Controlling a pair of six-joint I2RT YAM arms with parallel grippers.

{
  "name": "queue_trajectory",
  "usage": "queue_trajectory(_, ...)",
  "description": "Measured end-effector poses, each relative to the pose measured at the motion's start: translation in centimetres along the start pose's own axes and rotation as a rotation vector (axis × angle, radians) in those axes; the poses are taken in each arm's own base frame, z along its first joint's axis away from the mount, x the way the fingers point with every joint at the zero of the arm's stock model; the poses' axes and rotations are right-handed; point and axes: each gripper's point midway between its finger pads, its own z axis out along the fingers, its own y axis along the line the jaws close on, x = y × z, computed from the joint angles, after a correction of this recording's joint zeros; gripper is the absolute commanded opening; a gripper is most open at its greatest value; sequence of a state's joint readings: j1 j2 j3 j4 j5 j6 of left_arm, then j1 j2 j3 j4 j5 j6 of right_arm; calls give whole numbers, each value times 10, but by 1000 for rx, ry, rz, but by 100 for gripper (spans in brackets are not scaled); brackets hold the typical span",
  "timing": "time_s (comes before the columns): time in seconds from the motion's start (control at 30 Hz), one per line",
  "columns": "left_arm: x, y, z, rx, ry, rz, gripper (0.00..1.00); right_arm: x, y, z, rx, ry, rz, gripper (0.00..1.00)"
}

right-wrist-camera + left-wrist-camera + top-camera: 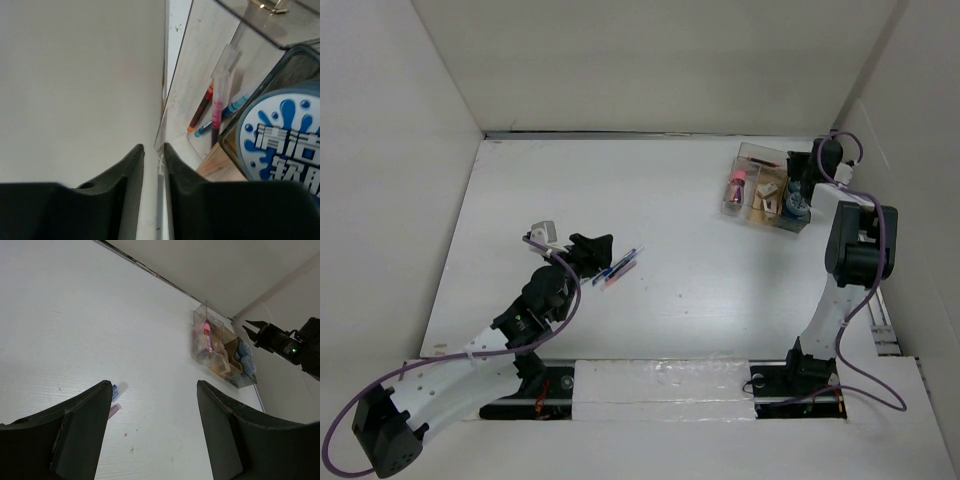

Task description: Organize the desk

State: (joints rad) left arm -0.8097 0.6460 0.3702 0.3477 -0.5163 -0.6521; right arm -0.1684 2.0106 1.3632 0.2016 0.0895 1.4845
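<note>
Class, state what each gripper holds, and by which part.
Left gripper: nothing, jaws open near the pens. Right gripper: nothing clamped; its fingers are in the air above the edge of the clear tray, with a gap showing.

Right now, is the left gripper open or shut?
Open: the left gripper has its fingers wide apart over the desk, gripping nothing; pens lie just beyond.

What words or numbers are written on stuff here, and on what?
"清洁软胶": white Chinese characters on the round blue lid, cut off by the picture's edge, so the last ones are partly a guess.
Pens on the desk: any print is too small to read.
</note>
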Motion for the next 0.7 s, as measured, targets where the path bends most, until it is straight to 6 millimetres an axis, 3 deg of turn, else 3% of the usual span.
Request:
queue_trajectory(0.07,-1,1,0,-4,-3,0,65,10,2,-5,-9,17,-52,12)
queue_trajectory(0.13,-1,1,0,-8,-7,0,64,31,11,-15,-39,55,-132,0)
queue_trajectory(0.17,-2,2,0,-12,-10,0,64,48,18,-24,-61,81,-184,0)
queue_trajectory(0.23,-3,3,0,-18,-16,0,64,92,30,-51,-117,150,-278,0)
queue_trajectory(0.37,-10,6,-3,-32,-41,-10,64,213,32,-135,-260,371,-488,0)
queue_trajectory(0.47,-27,4,-10,-24,-94,-48,64,295,-3,-199,-321,553,-666,0)
queue_trajectory(0.53,-38,4,-16,-16,-129,-77,64,333,-35,-233,-320,653,-782,3)
queue_trajectory(0.6,-47,4,-21,-8,-164,-105,64,355,-68,-259,-297,723,-894,14)
queue_trajectory(0.7,-54,8,-27,-3,-197,-134,64,370,-105,-287,-259,785,-1022,26)
